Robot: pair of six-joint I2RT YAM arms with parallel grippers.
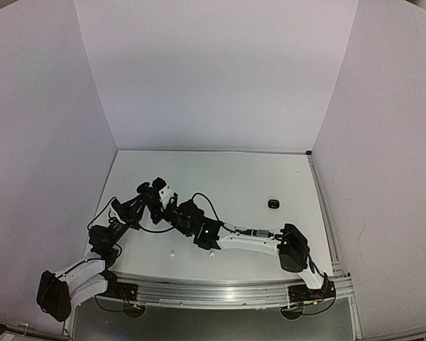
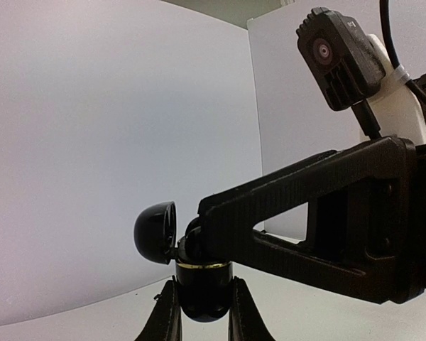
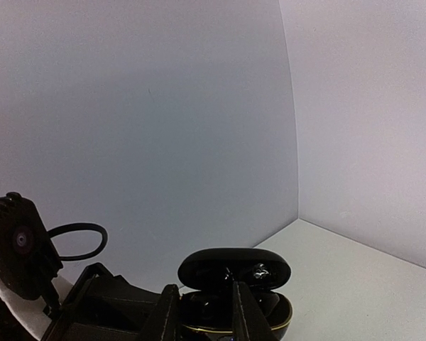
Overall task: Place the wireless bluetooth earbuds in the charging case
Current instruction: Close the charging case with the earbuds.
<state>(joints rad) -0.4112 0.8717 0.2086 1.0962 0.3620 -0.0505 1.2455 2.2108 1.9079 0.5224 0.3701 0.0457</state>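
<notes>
Left hand [image 2: 204, 288] grips the open charging case [image 2: 202, 298]; right hand [image 3: 204, 288] reaches into its mouth, its grasp unclear. A small black item lies loose on the worktop [image 1: 234, 177], so insertion looks unfinished

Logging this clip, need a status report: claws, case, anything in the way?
Left claw shut on the open charging case. Right claw at its mouth, grip unclear. Small black item lies apart on the table, nothing blocking.
</notes>
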